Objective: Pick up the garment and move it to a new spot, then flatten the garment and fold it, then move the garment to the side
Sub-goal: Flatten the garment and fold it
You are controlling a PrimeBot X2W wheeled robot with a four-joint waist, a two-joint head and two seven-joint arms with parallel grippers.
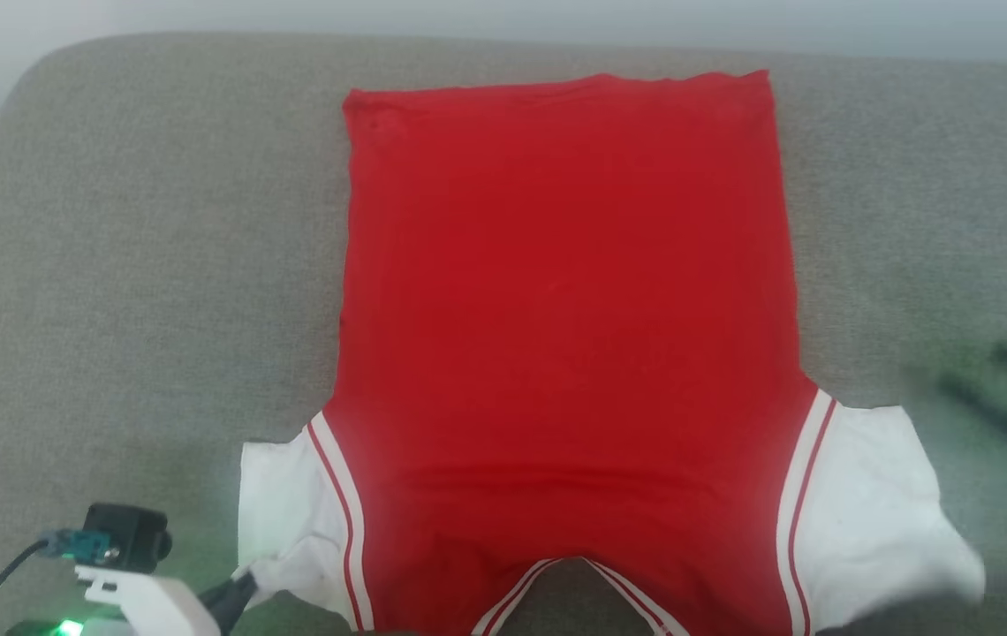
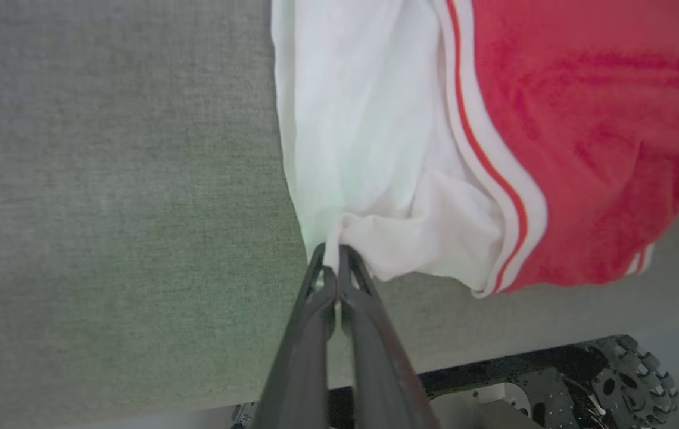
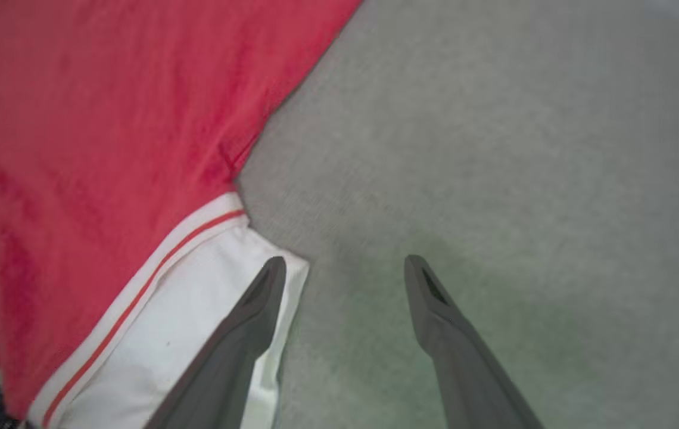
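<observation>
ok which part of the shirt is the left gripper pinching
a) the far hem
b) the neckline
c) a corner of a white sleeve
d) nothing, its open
C: in the left wrist view the left gripper is shut on a bunched corner of the white sleeve of the garment.

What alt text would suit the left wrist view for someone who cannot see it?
The left end effector is pinched shut on a corner of the white sleeve of the red garment, which lies on a grey fabric surface. A wheel of the robot's base shows at lower right.
</observation>
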